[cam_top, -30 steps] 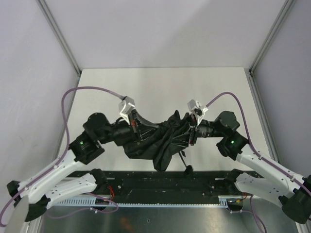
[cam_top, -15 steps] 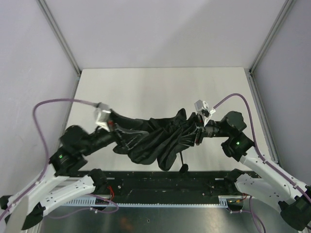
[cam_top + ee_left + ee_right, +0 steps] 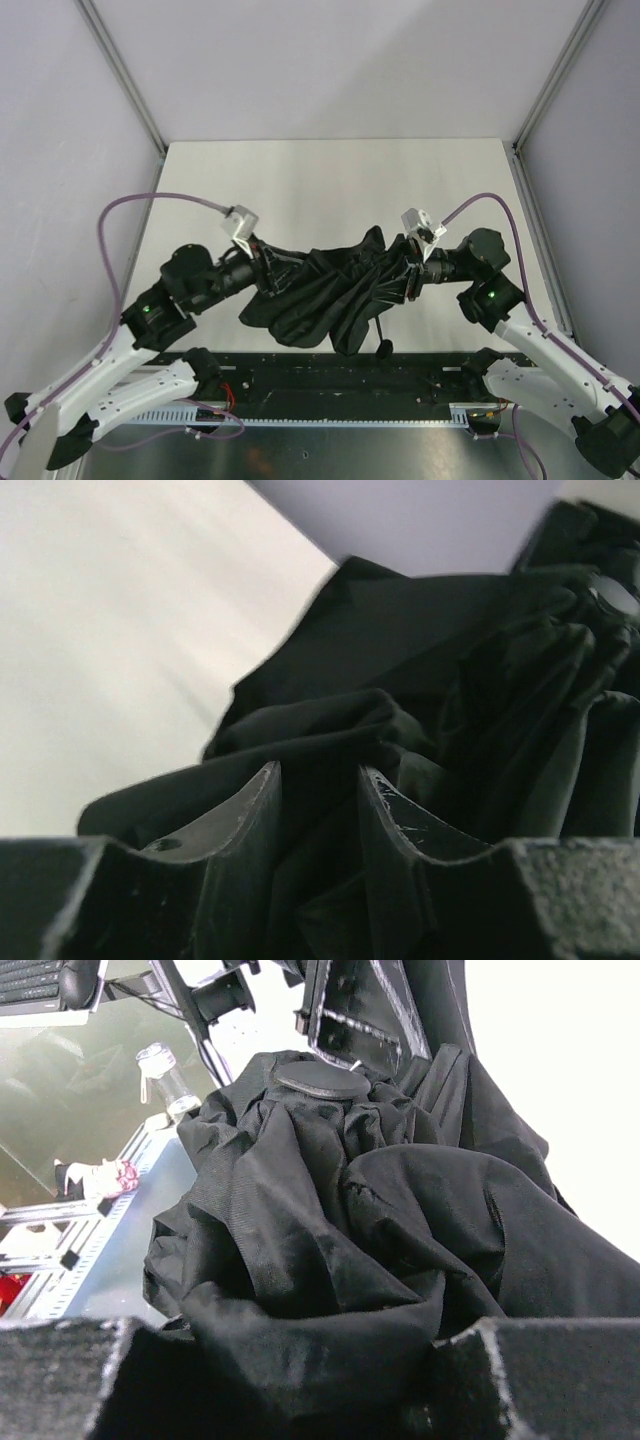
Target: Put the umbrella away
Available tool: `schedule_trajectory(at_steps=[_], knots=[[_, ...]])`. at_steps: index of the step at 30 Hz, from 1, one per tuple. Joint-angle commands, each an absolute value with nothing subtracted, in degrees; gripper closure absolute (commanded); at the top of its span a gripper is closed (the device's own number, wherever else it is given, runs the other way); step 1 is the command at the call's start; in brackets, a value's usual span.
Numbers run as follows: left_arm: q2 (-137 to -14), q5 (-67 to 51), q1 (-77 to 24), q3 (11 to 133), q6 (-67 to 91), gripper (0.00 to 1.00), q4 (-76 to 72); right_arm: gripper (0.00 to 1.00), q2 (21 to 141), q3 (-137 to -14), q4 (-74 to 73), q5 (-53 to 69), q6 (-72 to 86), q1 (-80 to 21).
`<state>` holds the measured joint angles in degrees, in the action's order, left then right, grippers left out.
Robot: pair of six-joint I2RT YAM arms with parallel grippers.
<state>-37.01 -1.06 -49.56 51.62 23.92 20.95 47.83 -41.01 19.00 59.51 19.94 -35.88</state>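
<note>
The umbrella [image 3: 330, 295] is a crumpled bundle of black fabric stretched between my two grippers, near the table's front edge. Its small black handle [image 3: 383, 348] hangs on the slim shaft below the bundle. My left gripper [image 3: 278, 270] is partly open around the bundle's left end. In the left wrist view the left gripper [image 3: 320, 780] has a fold of fabric [image 3: 400, 670] between its partly open jaws. My right gripper [image 3: 405, 272] holds the right end. In the right wrist view the right gripper [image 3: 300, 1332] is filled with bunched fabric [image 3: 330, 1220], and the round top cap [image 3: 320, 1080] shows beyond it.
The white table [image 3: 330, 180] stretches behind the umbrella to grey walls and metal corner posts [image 3: 125, 75]. A black rail [image 3: 330, 375] runs along the near edge between the arm bases. Purple cables [image 3: 160, 200] loop above both arms.
My left gripper pulled the fabric out to the left, then came partway back to the right. The right gripper shifted slightly right. It kept hold of the umbrella.
</note>
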Motion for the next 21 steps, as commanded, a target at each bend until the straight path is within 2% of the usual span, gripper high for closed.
schedule_trajectory(at_steps=[1, 6, 8, 10, 14, 17, 21], knots=[[-39.19, -22.83, -49.45, 48.41, 24.63, 0.6, 5.82, 1.0, 48.16, -42.63, 24.56, 61.12, 21.64, -36.0], [-46.68, -30.85, -51.05, 47.95, 30.52, 0.7, -11.37, 1.0, 50.4, -42.63, 26.99, 59.37, 22.04, -38.28], [-49.7, -31.55, -53.24, 49.87, 29.69, 0.74, -12.95, 1.0, 50.99, -42.67, 27.8, 58.63, 22.58, -38.2], [-49.8, -30.41, -54.05, 50.59, 28.85, 0.74, -12.53, 1.0, 51.07, -43.08, 26.48, 57.66, 22.21, -37.65], [-45.57, -19.58, -53.99, 51.96, 24.21, 0.54, -1.46, 1.0, 49.36, -44.14, 19.04, 54.04, 19.57, -35.77], [-41.96, -4.69, -52.86, 54.0, 21.71, 0.36, 10.63, 1.0, 47.34, -45.23, 12.82, 49.78, 16.3, -35.24], [-35.25, 14.81, -51.86, 55.52, 18.85, 0.23, 19.58, 1.0, 46.46, -47.92, 3.93, 41.46, 11.83, -34.96]])
